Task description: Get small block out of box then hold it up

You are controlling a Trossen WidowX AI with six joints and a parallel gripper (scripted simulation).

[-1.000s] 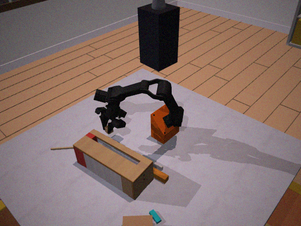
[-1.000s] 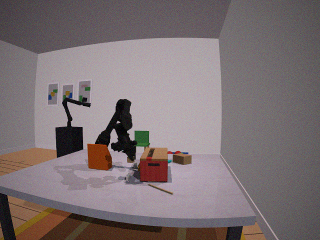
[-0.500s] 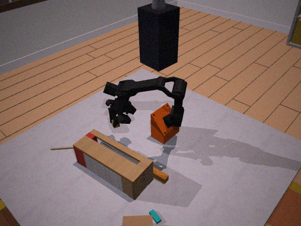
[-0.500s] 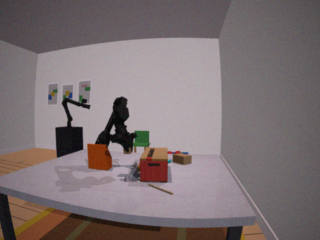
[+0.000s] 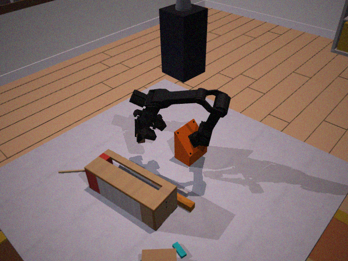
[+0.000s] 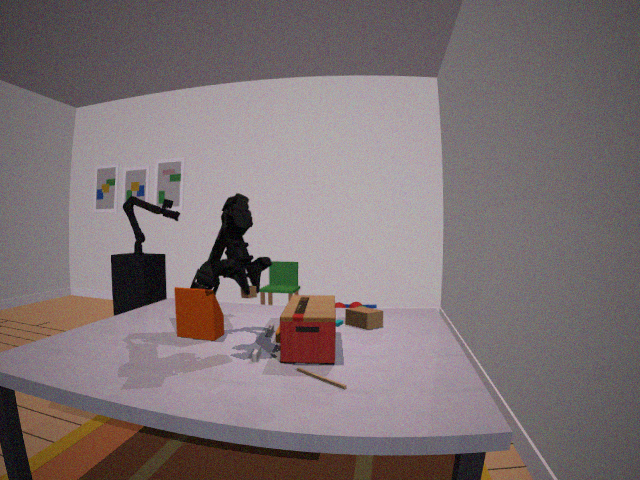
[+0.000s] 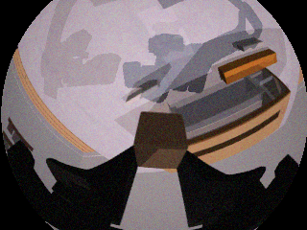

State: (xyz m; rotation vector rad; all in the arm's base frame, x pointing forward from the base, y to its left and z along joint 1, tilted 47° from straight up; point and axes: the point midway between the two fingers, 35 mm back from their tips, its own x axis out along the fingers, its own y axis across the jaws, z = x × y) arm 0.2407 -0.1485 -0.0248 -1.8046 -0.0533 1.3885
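Tool (image 5: pixel 144 137) (image 6: pixel 249 290) (image 7: pixel 157 149): clamped on block.
Block (image 5: pixel 142 140) (image 7: pixel 160 139): raised above counter (image 5: pixel 84 222) (image 6: pixel 206 382) (image 7: pixel 96 110), outside box (image 5: pixel 126 185) (image 6: pixel 308 341) (image 7: pixel 240 131).
Block axis: roughly upright in the exterior view; long axis cannot be told.

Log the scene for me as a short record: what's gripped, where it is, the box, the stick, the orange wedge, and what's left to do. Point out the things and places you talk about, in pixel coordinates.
gripped: small brown block (image 5: pixel 141 139) (image 6: pixel 249 292) (image 7: pixel 160 139), between the jaws
block position: in the air above the table, outside the box
box: slotted wooden box (image 5: pixel 123 182) (image 6: pixel 308 341) (image 7: pixel 240 136), upright on the table
stick: thin wooden stick (image 5: pixel 71 171) (image 6: pixel 321 378), on the table near the box's red end
orange wedge: orange wedge-shaped block (image 5: pixel 181 148) (image 6: pixel 199 315), standing near the arm's base
remaining: probably just holding still, well clear
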